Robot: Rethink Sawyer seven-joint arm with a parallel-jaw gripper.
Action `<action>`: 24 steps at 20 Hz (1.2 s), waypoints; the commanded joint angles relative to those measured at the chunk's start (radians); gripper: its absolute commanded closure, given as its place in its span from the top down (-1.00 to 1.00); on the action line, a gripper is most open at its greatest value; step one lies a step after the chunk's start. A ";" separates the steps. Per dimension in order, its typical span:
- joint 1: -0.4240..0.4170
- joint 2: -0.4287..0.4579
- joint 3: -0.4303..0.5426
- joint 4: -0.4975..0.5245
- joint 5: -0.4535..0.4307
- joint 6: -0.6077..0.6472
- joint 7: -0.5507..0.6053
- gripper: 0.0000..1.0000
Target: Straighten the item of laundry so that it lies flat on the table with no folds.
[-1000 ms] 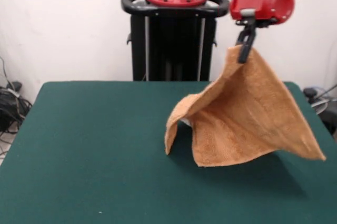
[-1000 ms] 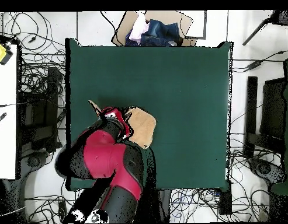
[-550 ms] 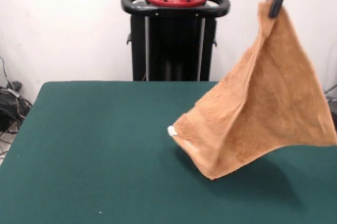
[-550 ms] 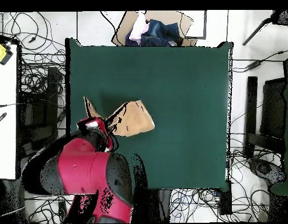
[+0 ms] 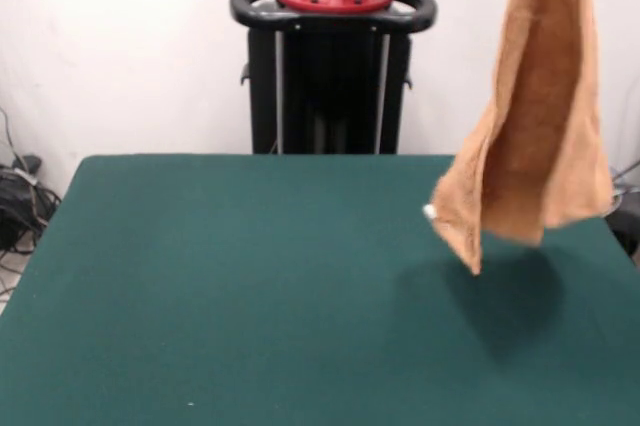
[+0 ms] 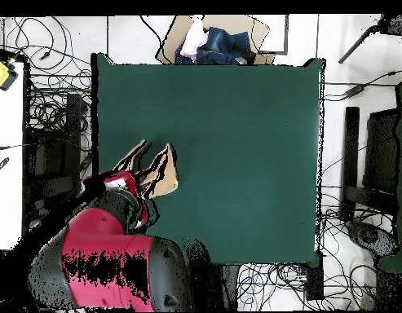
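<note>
Small orange-tan terry-cloth towel (image 5: 535, 136) hangs clear above the dark green felt table (image 5: 230, 296); can't tell the pincer's state.

White wall (image 5: 120, 46), tangled cables (image 6: 49, 106) on floor, cardboard box (image 6: 216, 37)

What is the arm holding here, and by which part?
The towel hangs clear above the table, held up by its top end. The pincer itself is out of frame or hidden, so the exact hold point cannot be told.
</note>
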State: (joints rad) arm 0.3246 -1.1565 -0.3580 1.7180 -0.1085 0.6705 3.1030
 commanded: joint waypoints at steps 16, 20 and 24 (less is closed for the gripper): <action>-0.315 0.144 0.319 0.245 -0.183 -0.616 -0.128 -1.00; -0.384 0.169 0.386 0.249 -0.294 -0.713 -0.114 -1.00; -0.373 0.150 0.400 0.225 -0.324 -0.656 -0.105 -1.00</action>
State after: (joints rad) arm -0.0275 -1.0509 -0.1055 1.8144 -0.3448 -0.0243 3.1028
